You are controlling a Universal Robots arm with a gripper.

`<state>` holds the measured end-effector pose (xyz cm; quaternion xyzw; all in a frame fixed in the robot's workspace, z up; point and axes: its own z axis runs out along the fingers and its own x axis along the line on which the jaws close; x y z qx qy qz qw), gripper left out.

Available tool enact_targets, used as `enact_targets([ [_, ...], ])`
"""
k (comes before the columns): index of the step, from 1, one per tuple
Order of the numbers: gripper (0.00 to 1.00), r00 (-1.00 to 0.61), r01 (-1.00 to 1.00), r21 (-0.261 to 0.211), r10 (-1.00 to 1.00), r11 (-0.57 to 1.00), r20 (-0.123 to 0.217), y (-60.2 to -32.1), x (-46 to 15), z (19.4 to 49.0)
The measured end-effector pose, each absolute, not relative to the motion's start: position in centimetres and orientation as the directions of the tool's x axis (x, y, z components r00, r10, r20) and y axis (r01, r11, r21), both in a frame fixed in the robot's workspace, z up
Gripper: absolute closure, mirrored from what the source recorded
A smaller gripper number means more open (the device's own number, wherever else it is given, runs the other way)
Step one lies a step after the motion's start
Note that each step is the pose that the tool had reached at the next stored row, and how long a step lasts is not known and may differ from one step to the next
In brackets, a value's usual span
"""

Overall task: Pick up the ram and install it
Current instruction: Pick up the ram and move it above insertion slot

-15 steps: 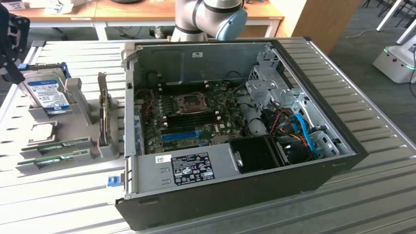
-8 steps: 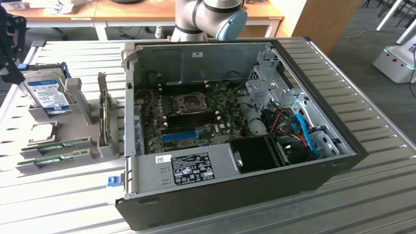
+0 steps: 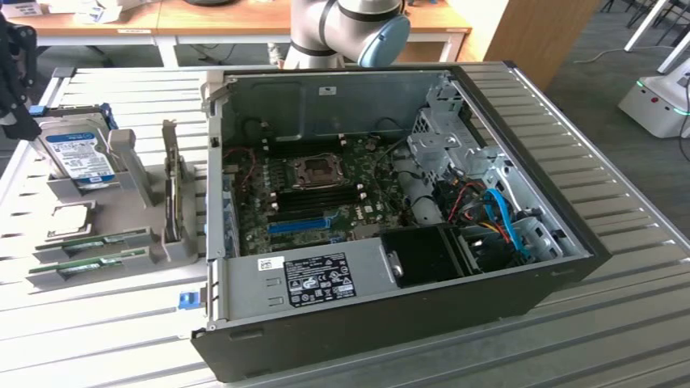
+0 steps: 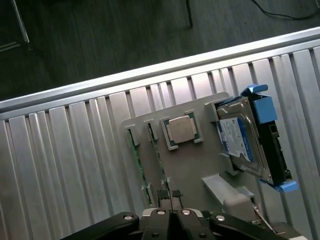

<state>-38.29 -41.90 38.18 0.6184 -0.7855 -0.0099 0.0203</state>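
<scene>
Two green ram sticks (image 3: pixel 95 242) (image 3: pixel 90 265) stand on edge in a grey holder (image 3: pixel 151 250) on the exterior view's left, beside the open computer case (image 3: pixel 485 267). In the wrist view the same sticks (image 4: pixel 136 160) (image 4: pixel 156 155) lie side by side in the holder's grooves. My gripper (image 4: pixel 169 196) hangs above the holder, shut with nothing between its fingers, its tips over the end of the stick nearer the processor chip. The gripper (image 3: pixel 16 113) is a dark shape at the left edge of the exterior view. The black memory slots (image 3: pixel 323 198) on the motherboard are bare.
The holder also carries a hard drive in a blue bracket (image 4: pixel 245 140), a processor chip (image 4: pixel 181 129) and an upright expansion card (image 3: pixel 170 186). A blue slot (image 3: pixel 296 225) sits low on the motherboard. Cables and a drive cage (image 3: pixel 496 218) fill the case's right side. Everything rests on a ribbed metal table (image 3: pixel 603 323).
</scene>
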Motion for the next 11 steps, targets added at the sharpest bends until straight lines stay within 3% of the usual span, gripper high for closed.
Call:
enact_targets([
  [11,0.89,-0.08,-0.996,0.041,-0.997,0.081,0.02,-41.9,-38.29,38.13],
])
